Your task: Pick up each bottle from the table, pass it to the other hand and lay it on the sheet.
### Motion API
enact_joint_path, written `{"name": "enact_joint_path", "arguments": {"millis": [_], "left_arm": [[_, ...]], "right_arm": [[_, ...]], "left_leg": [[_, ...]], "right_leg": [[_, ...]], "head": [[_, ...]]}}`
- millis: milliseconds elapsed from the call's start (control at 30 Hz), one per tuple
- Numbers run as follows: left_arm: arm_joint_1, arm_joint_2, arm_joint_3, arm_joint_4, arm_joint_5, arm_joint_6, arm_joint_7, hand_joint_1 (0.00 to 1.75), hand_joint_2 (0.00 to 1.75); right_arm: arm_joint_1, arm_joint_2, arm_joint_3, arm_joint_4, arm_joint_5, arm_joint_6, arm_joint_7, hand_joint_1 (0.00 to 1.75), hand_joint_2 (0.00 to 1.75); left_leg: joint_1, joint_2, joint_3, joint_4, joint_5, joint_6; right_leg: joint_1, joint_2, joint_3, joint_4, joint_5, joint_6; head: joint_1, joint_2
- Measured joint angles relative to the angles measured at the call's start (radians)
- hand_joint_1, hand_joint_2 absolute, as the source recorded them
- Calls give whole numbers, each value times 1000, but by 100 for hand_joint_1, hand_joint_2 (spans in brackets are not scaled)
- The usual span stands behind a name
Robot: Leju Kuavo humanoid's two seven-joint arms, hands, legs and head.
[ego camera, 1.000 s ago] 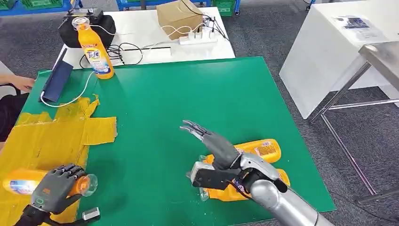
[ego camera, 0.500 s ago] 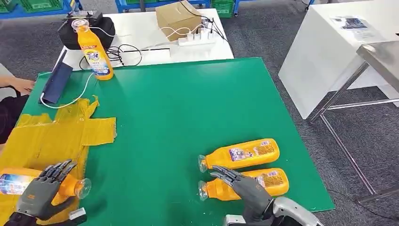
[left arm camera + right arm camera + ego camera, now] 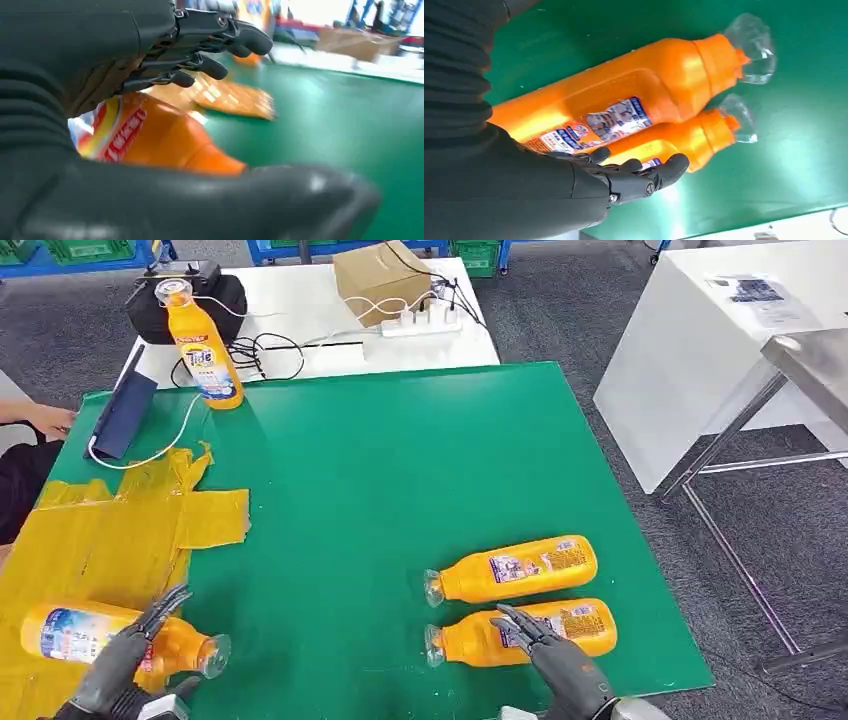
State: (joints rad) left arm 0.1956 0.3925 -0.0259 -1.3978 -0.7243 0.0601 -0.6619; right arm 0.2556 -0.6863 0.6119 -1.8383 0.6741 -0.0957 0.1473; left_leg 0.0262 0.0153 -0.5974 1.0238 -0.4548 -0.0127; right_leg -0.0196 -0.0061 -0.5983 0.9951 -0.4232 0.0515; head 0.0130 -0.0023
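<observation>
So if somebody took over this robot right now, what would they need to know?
Left hand: fingers apart over the bottle on the yellow sheet, apparently not gripping it.
Right hand: open, over the nearer bottle on the green table, not gripping.
Done: one bottle lies on the yellow sheet.
Left: two lying bottles, the nearer one and the farther bottle, plus the upright bottle at the far edge.

Cut off by the head view's bottom edge: left hand (image 3: pixel 120 675) over the bottle on the yellow sheet (image 3: pixel 100 540), right hand (image 3: pixel 560 665) over the nearer bottle (image 3: pixel 520 632). Blurred in the left wrist view: sheet and standing bottle (image 3: pixel 248 15) beyond the lying bottle (image 3: pixel 150 135). Unclear whether the left hand's fingers (image 3: pixel 215 45) touch that bottle.
</observation>
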Motion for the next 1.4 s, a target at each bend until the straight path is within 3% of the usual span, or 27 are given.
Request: {"name": "enact_joint_path", "arguments": {"millis": [167, 367, 967, 1400], "left_arm": [[27, -104, 95, -88, 210, -217, -35, 0, 0], [29, -172, 159, -143, 250, -266, -38, 0, 0], [38, -212, 185, -182, 259, -287, -40, 0, 0], [58, -232, 203, -206, 258, -317, -40, 0, 0]], "right_arm": [[26, 0, 0, 0, 40, -21, 52, 0, 175], [48, -8, 0, 0, 53, -32, 72, 0, 175], [70, -27, -13, 0, 93, -35, 157, 0, 175], [66, 4, -88, 14, 222, -7, 171, 0, 175]], "left_leg": [[0, -1, -1, 0, 0, 0], [0, 0, -1, 0, 0, 0], [0, 0, -1, 0, 0, 0], [0, 0, -1, 0, 0, 0]], "right_leg": [[0, 0, 0, 0, 0, 0], [0, 0, -1, 0, 0, 1], [0, 0, 0, 0, 0, 1], [0, 0, -1, 0, 0, 1]], "head": [[0, 0], [0, 0], [0, 0], [0, 0]]}}
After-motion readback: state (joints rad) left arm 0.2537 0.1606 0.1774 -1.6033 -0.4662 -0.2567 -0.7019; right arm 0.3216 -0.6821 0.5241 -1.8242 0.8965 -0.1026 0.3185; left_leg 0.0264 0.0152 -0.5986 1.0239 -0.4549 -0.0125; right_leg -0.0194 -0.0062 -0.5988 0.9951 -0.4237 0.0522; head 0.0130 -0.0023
